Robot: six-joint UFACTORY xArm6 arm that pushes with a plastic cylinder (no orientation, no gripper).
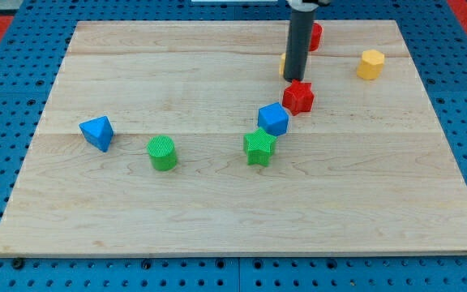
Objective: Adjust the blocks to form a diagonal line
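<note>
My tip (pixel 295 79) sat just above the red star (pixel 298 96), hiding most of a yellow block (pixel 283 63); no claw was in view. Below-left ran the blue cube (pixel 273 118) and green star (pixel 259 148). Farther left on the tabletop (pixel 136 211) stood the green cylinder (pixel 162 152) and blue block (pixel 97 132).

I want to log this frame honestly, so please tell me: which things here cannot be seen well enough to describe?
- Small yellow block, camera view: only a sliver shows at the dark rod's left edge; its shape cannot be told.
- Red cylinder block, camera view: the rod hides its left part.
- My tip, camera view: it ends just above the red star-shaped block; whether they touch cannot be told.
- The rod's upper end: cut off by the view's top.
</note>
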